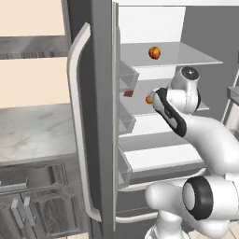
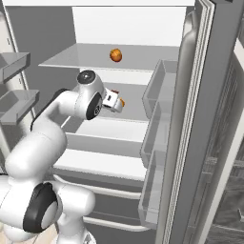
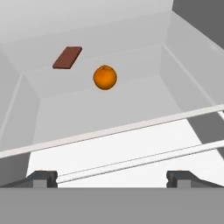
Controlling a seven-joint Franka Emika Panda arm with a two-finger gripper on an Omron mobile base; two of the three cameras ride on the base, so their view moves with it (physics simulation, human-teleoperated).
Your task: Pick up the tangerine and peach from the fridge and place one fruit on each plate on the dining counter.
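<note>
Gripper of the white arm is open wide and holds nothing; in the hand view its two dark finger tips stand far apart at the bottom, and between them lies only the white shelf edge. The hand is reaching into the tall grey steel fridge, whose doors stand open, at the level of the middle shelf. On that shelf, farther in than the gripper, sits a small round bright orange fruit, which I take for the tangerine; it is not touched, and some bare shelf lies between it and the finger tips. Beyond it, to the left and on the same shelf, lies a flat brown rectangular bar, which has no part in the task. One shelf higher, a second round fruit of orange and reddish colour rests alone, probably the peach; in the right base view it is seen well above the wrist. Both fruits are inside the fridge, so I judge that the task is only at its first step: the approach to the tangerine. What remains is almost all: to move forward until the fruit is between the fingers, to close on it, to carry it to a plate on the dining counter, and then to do the same with the peach.
</note>
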